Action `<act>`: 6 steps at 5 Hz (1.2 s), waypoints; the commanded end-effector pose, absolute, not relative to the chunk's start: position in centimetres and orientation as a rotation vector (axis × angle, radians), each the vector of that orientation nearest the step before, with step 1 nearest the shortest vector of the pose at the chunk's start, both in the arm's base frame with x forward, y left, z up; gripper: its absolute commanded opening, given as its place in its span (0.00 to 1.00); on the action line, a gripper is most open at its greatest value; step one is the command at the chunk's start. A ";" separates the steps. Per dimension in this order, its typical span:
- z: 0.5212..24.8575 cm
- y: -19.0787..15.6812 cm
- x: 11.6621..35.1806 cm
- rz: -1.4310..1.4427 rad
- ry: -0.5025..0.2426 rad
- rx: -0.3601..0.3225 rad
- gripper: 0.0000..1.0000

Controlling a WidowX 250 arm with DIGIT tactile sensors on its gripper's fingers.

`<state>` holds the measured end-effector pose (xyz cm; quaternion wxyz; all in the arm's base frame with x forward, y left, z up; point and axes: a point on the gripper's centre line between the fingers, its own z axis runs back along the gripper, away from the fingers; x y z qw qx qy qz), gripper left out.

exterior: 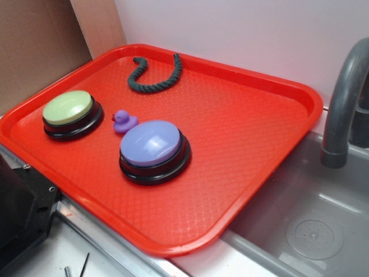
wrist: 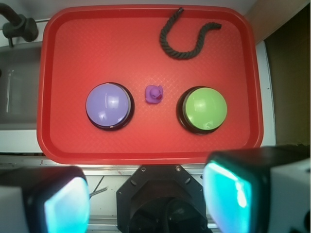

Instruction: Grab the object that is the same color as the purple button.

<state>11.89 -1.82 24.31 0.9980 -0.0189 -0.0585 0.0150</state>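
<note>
Above the near rim of the red plastic tray (wrist: 146,158), our gripper (wrist: 148,199) hangs wide open, empty. Beyond it, the tiny purple rubber duck (wrist: 154,93) sits between the lavender dome button (wrist: 109,105) and pale green dome button (wrist: 204,109). We should descend centred, clearing both.

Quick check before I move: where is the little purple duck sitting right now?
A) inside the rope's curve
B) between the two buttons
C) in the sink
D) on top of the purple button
B: the purple duck sits on the tray between the purple button and the green button.
</note>
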 end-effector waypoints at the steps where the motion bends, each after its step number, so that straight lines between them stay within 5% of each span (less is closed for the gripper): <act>1: 24.3 -1.8 11.9 0.030 -0.117 -0.038 1.00; 5: 16.7 1.8 16.4 1.039 -0.042 -0.154 1.00; 6: 13.9 1.9 17.5 1.286 -0.100 -0.094 1.00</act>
